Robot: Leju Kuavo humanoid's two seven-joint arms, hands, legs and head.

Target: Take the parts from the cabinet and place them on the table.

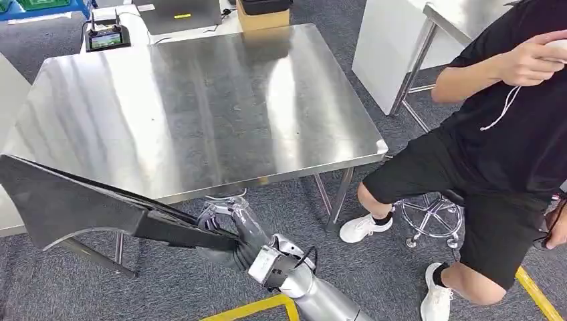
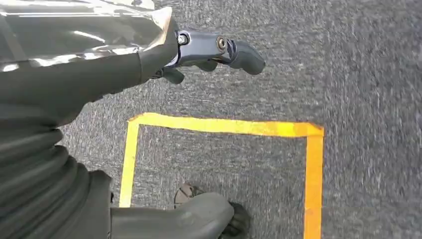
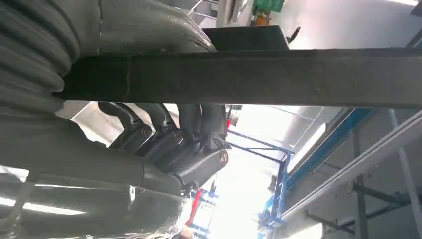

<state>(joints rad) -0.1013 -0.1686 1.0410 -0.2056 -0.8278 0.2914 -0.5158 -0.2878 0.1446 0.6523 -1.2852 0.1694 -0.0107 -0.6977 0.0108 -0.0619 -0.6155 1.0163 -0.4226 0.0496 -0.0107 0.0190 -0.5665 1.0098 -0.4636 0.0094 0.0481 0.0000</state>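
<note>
Just below the steel table's near edge, the right hand is gripping a long black panel part; placement is pending. Left hand is hanging, fingers loosely spread, holding nothing.

Counted two steel worktops and one long black part, gripped by one right hand. Saw one left hand, one person, one stool, one cardboard box and one small screen device.
</note>
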